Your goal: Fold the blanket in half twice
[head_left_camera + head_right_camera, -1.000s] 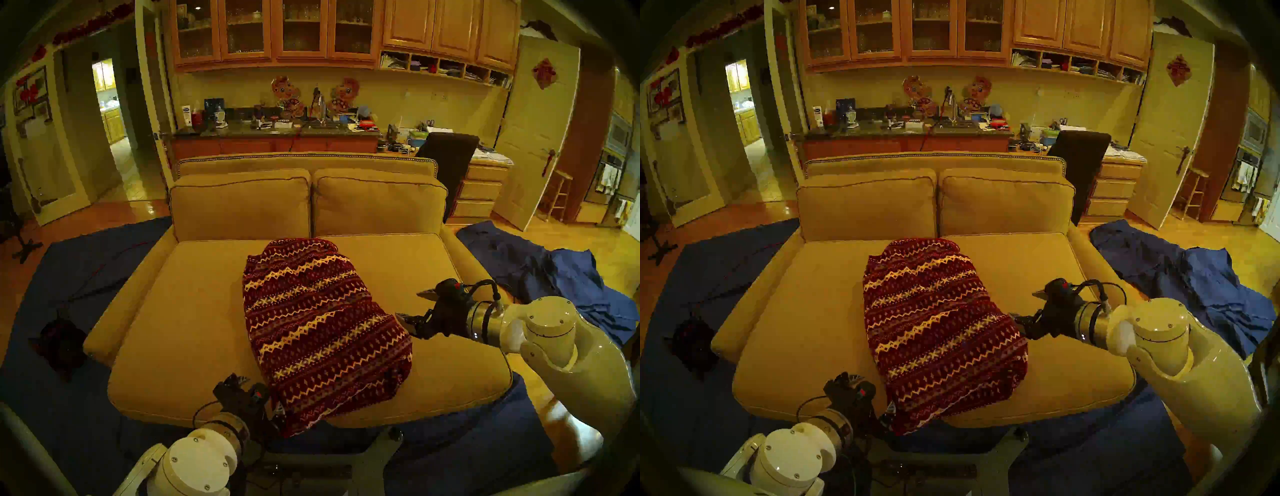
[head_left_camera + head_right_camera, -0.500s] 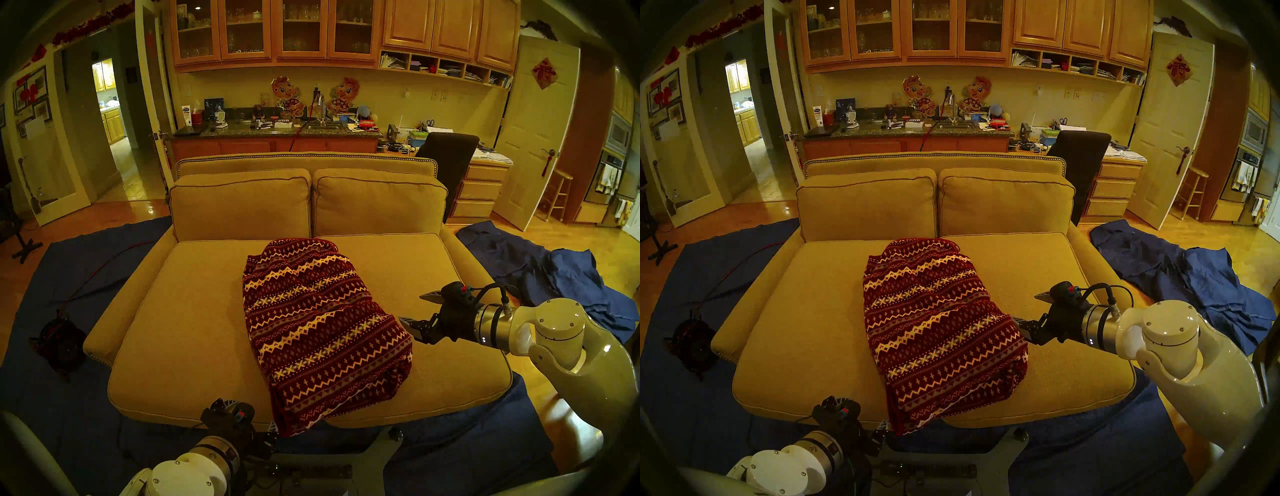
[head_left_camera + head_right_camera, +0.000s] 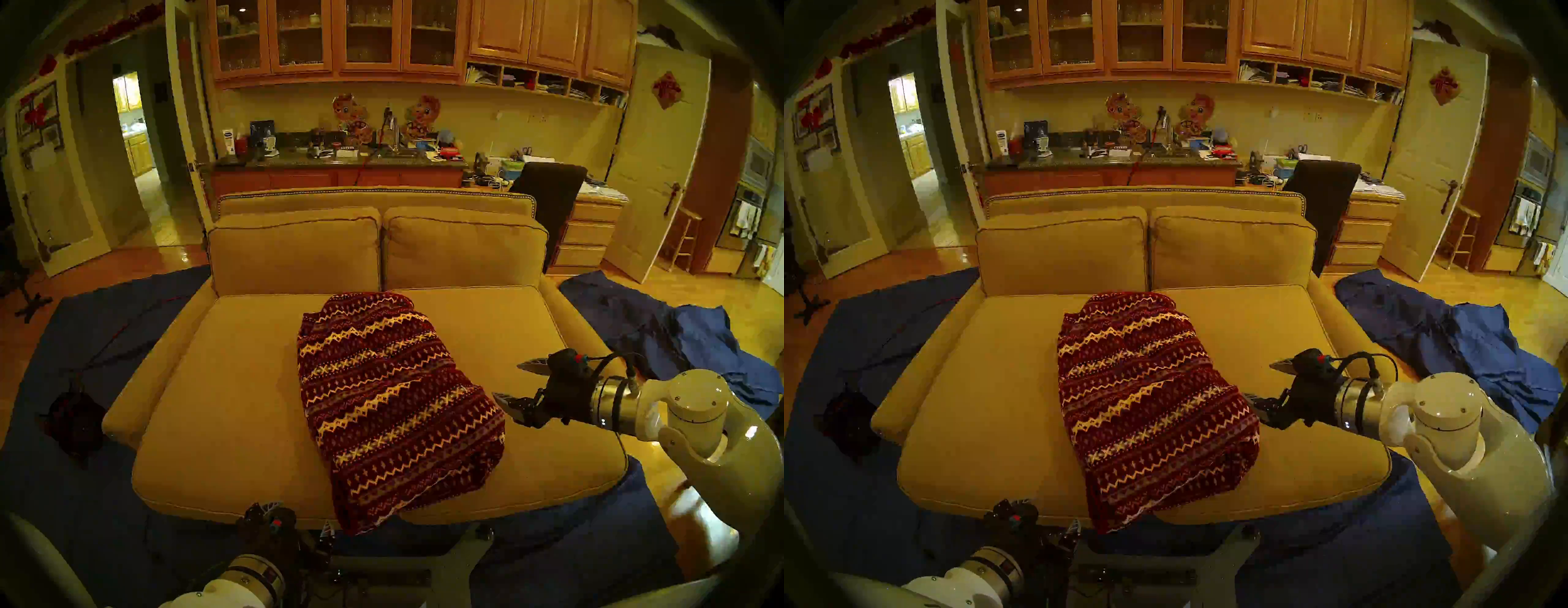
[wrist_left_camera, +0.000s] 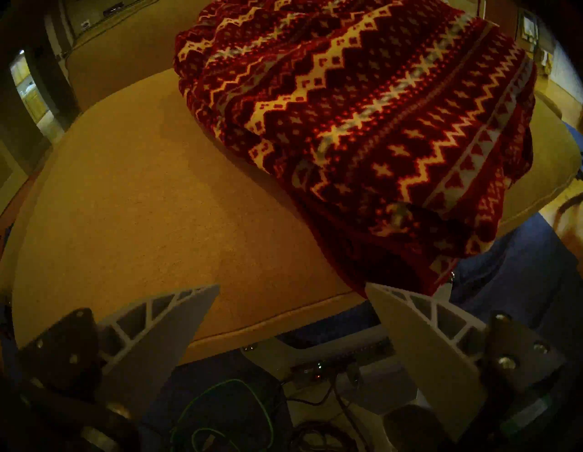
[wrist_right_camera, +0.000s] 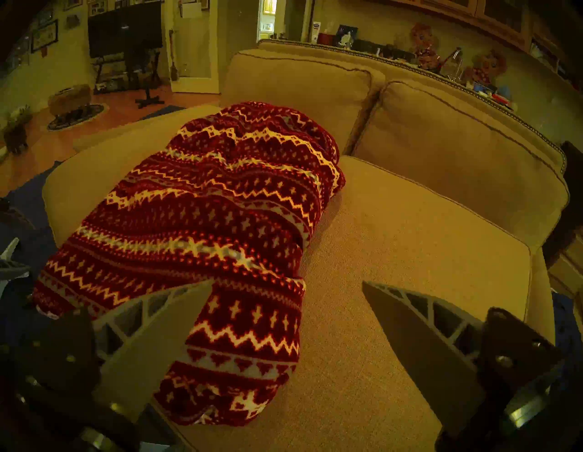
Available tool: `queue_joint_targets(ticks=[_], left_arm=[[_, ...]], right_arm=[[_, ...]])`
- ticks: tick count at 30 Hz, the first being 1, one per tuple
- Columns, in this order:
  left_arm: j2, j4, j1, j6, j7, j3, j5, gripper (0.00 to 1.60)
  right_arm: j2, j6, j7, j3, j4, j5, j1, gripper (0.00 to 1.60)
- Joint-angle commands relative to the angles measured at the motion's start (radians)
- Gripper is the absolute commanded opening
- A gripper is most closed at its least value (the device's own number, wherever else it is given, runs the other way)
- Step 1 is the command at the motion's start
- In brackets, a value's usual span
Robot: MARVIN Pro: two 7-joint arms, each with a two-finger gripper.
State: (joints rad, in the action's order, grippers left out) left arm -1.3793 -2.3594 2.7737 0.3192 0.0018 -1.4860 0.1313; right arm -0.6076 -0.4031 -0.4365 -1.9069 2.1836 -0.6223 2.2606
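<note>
The blanket [image 3: 394,403] [image 3: 1153,403], dark red with cream and grey zigzag bands, lies as a folded, lumpy bundle on the middle of the sofa seat [image 3: 220,403]. Its near corner hangs over the front edge. My left gripper [image 3: 299,518] [image 4: 292,285] is open, low in front of the sofa edge, just left of that hanging corner [image 4: 410,271], holding nothing. My right gripper [image 3: 507,380] [image 5: 286,282] is open above the right seat cushion, pointing at the blanket's right side [image 5: 205,221], a short way off it and empty.
The sofa's back cushions [image 3: 382,250] rise behind the blanket. A wrinkled blue cloth [image 3: 695,339] lies on the floor to the right, over a dark blue floor sheet [image 3: 85,339]. A black object with a red cable [image 3: 74,420] sits on the floor at left.
My left gripper has drawn back from the blanket's near corner to in front of the sofa's front edge. The right gripper has backed slightly to the right. The blanket has not moved.
</note>
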Motion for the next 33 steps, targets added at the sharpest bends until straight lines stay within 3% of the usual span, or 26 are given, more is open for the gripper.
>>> queue_joint_targets(ticks=[1, 8, 14, 18, 25, 33], left_arm=[[0.006, 0.026, 0.033, -0.089, 0.019, 0.017, 0.019, 1.6], [0.01, 0.072, -0.006, -0.198, 0.07, 0.026, 0.07, 1.6], [-0.005, 0.072, 0.014, -0.268, 0.141, 0.021, 0.108, 1.6], [-0.004, 0.08, 0.04, -0.358, 0.193, 0.023, 0.091, 1.6], [0.023, 0.151, 0.014, -0.445, 0.178, 0.043, 0.057, 1.6], [0.014, 0.213, 0.031, -0.604, 0.239, 0.056, 0.085, 1.6]], right_arm=[[-0.035, 0.039, -0.029, -0.016, 0.031, 0.007, 0.067, 1.6], [-0.086, 0.09, -0.043, 0.005, 0.092, 0.009, 0.102, 1.6], [-0.114, 0.117, -0.035, 0.002, 0.116, 0.02, 0.116, 1.6], [-0.137, 0.137, -0.026, -0.001, 0.133, 0.04, 0.136, 1.6], [-0.146, 0.147, -0.021, 0.001, 0.144, 0.057, 0.153, 1.6], [-0.169, 0.169, -0.017, -0.004, 0.154, 0.073, 0.178, 1.6]])
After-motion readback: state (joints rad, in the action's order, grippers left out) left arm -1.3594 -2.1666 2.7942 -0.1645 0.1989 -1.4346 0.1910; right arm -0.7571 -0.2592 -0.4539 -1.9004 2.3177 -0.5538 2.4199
